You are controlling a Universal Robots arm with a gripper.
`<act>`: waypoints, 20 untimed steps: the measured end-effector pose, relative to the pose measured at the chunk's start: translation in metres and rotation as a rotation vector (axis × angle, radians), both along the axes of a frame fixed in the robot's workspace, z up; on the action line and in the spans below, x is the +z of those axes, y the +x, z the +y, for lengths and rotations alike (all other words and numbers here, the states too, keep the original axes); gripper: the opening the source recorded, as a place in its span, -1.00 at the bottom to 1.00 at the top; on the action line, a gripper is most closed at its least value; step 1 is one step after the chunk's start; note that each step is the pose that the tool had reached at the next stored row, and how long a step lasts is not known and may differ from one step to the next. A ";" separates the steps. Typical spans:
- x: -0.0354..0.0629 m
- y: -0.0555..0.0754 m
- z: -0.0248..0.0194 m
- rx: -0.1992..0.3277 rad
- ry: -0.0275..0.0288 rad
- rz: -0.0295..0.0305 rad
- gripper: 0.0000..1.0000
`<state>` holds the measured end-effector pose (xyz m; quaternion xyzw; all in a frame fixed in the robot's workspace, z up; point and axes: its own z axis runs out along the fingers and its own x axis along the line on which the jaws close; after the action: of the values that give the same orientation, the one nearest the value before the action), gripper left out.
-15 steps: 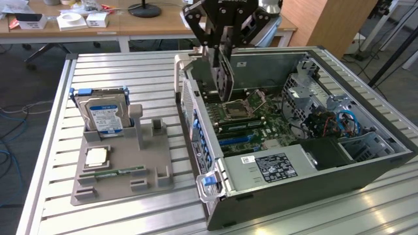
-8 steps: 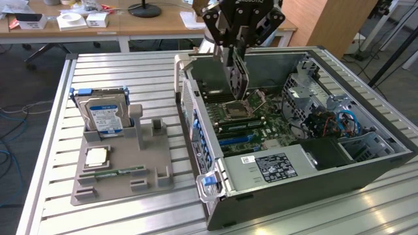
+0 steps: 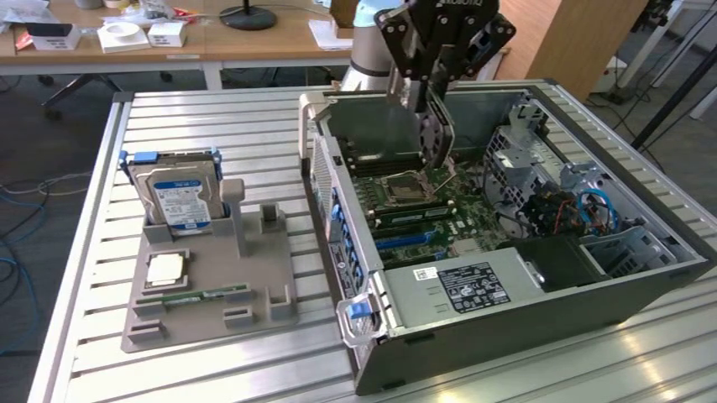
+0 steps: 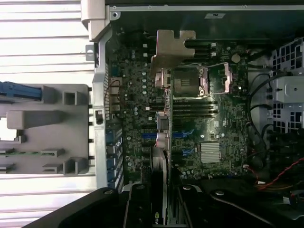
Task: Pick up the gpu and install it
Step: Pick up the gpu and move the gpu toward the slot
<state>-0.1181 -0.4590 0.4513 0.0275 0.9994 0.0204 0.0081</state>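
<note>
In the exterior view, the gpu (image 3: 431, 143) is being pinched by the gripper (image 3: 428, 91), whose fingers are being pressed against the card's two faces. The card is being held upright, hanging down inside the open case (image 3: 538, 336) above the motherboard (image 3: 442, 214), toward the case's far wall. Whether its lower edge is touching the board cannot be told. The case is being carried by the slatted table (image 3: 201, 126). At the exterior view's left, a grey holder (image 3: 213, 315) is being kept just beside the case. On it a hard drive (image 3: 180, 197) is being propped upright at the far end, and a memory stick (image 3: 207, 295) is being kept flat at the near end.

In the wrist view, the gpu (image 4: 164, 166) is being seen edge-on, clamped by the gripper (image 4: 164, 211), with its pale bracket (image 4: 175, 47) at the end away from the fingers. The card is being held over the motherboard (image 4: 137, 95), beside the CPU socket (image 4: 187, 83). The holder (image 4: 52, 142) is being shown outside the case wall.
</note>
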 end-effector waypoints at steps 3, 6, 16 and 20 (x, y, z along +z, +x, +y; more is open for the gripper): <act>0.0000 0.011 0.0000 0.000 0.0001 0.0000 -0.48; 0.0000 0.022 0.0000 0.000 0.0000 0.0000 -0.48; -0.0001 0.063 0.0000 0.000 0.0001 0.0000 -0.48; 0.0000 0.079 0.0000 0.001 0.0000 0.0000 -0.48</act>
<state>-0.0395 -0.4590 0.4513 0.0272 0.9994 0.0204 0.0081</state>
